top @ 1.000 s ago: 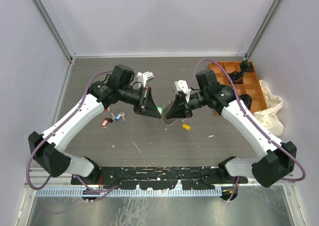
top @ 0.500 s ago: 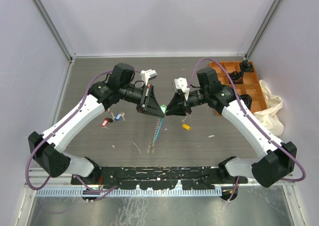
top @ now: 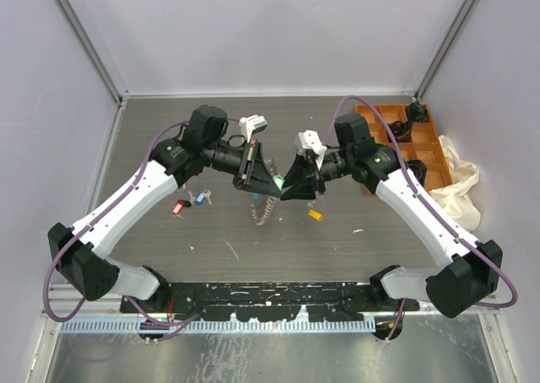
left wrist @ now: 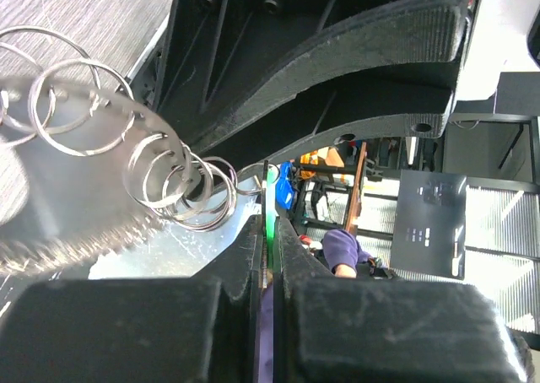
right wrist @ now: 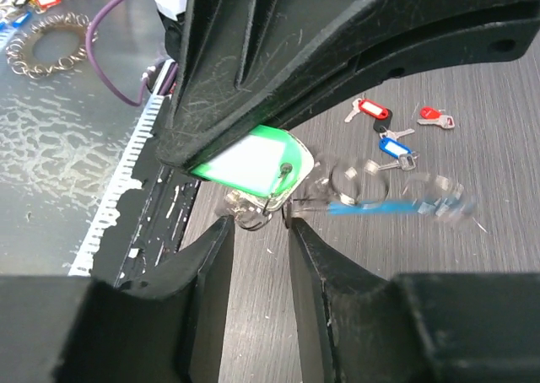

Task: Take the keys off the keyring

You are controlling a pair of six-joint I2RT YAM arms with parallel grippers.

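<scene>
Grey worktop (top: 169, 138): right end effector (right wrist: 259, 221) had opened; silvery ring chain (top: 264, 207) still hung from green-tagged key (right wrist: 245, 159) clamped by left end effector (left wrist: 268, 231).

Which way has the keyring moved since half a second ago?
Yes: the keyring has drawn up-frame; its tail, earlier below the yellow key, now ends about level with it.

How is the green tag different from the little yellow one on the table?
The green plastic tag is pinched in the left gripper, in the air; the small yellow plastic tag lies on the grey table. The green one has a chain of metal rings hanging from it; the yellow one lies alone. Both are small, coloured plastic.
</scene>
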